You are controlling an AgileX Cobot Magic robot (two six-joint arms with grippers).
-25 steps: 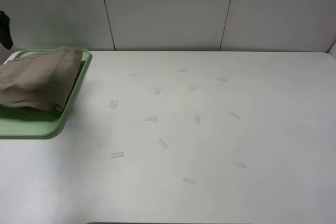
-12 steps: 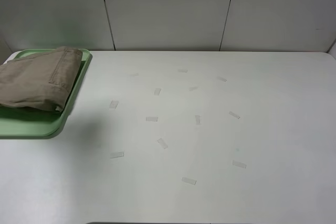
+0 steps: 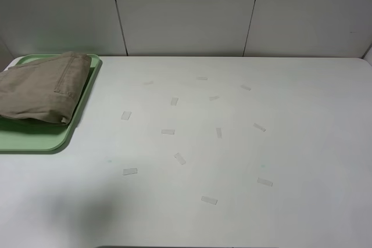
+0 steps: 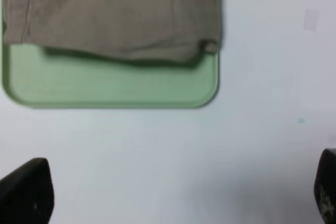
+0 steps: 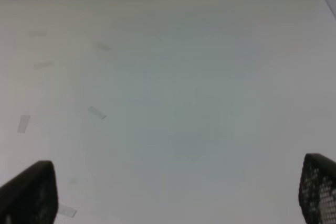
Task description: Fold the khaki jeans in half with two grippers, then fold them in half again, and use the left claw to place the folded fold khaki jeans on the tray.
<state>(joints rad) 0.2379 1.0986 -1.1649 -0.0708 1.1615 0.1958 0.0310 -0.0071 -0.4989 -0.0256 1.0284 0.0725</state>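
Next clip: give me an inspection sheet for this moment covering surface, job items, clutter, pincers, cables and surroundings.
Surface: white table, bare except for the items below.
Job items: khaki jeans folded, lying on the pale-green tray at the table's far left; one edge overhangs the tray's right rim.
Clutter: small pale tape strips scattered across the table's middle.
Pincers: left pincer open, empty, above bare table beside the tray; right pincer open, empty, above bare table. Neither shows in the high view.
Cables: nothing seen.
Surroundings: pale panelled wall behind the table, with dark seams.
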